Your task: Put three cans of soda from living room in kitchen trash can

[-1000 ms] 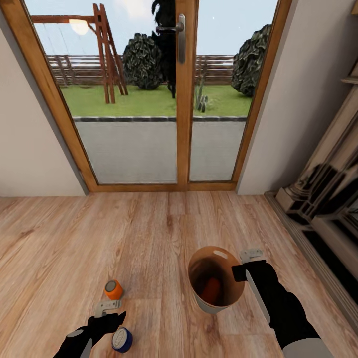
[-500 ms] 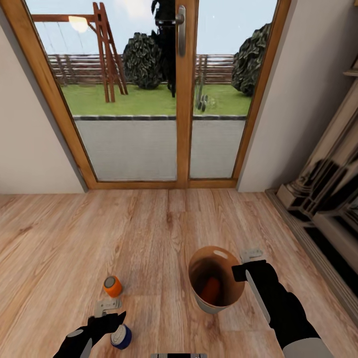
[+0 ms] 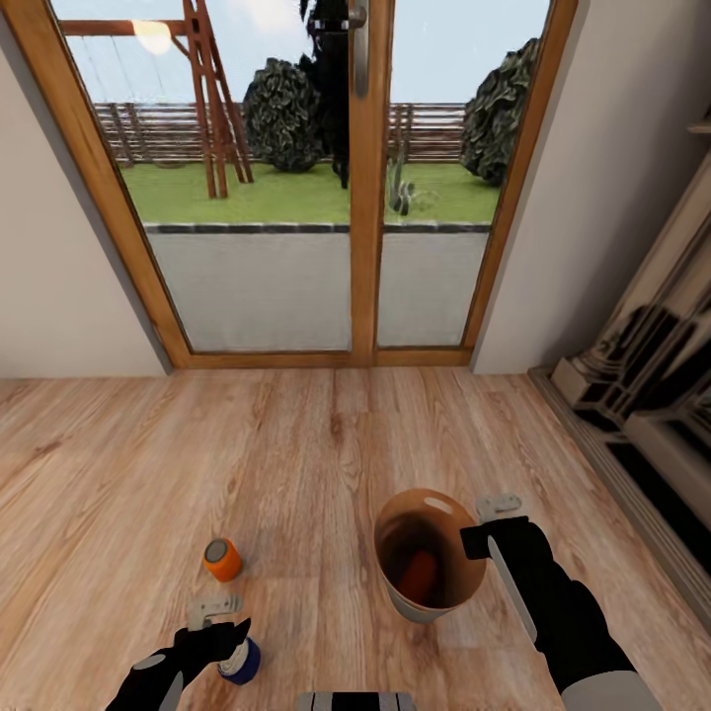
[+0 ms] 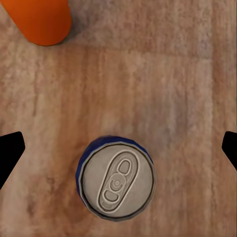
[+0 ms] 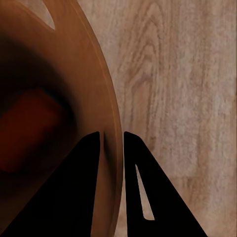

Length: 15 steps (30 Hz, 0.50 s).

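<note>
One can (image 3: 420, 578) inside the bin (image 3: 393, 592), two cans (image 3: 222, 559) on floor (image 3: 296, 454) to its left.

Wood-framed glass doors (image 3: 360, 188) with metal handle (image 3: 357, 44) — garden beyond held swing frame (image 3: 207, 89), shrubs (image 3: 284, 118), fence (image 3: 425, 133); plank floor (image 3: 296, 464); pale fireplace surround (image 3: 652, 385) stood at right.

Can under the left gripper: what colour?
Dark blue can with a pale silvery top; the left wrist view shows it best.
</note>
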{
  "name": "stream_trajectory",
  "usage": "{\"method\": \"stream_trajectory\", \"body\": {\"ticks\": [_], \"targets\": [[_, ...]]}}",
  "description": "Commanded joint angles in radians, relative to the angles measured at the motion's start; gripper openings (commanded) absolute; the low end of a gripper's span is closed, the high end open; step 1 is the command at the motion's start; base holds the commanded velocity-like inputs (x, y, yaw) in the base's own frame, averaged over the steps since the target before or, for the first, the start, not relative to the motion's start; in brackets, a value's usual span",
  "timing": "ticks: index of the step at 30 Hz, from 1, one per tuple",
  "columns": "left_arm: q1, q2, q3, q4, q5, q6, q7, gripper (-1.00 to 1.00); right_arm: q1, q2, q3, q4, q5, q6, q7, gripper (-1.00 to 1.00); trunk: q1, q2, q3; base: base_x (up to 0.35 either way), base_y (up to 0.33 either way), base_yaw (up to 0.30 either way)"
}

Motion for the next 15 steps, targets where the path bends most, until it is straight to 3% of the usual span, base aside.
{"method": "stream_trajectory", "body": {"ticks": [1,15], "targets": [[0.000,0.000,0.000,0.000,0.000,0.000,0.000,1.00,0.000,0.000,0.000,0.000,-0.013,-0.001,0.005,-1.00,0.000,0.000,-0.004,0.000,0.000,0.000],[0.000,0.000,0.000,0.000,0.000,0.000,0.000,1.00,0.000,0.000,0.000,0.000,-0.013,-0.001,0.005,-1.00,0.000,0.000,-0.014,0.000,0.000,0.000]]}}
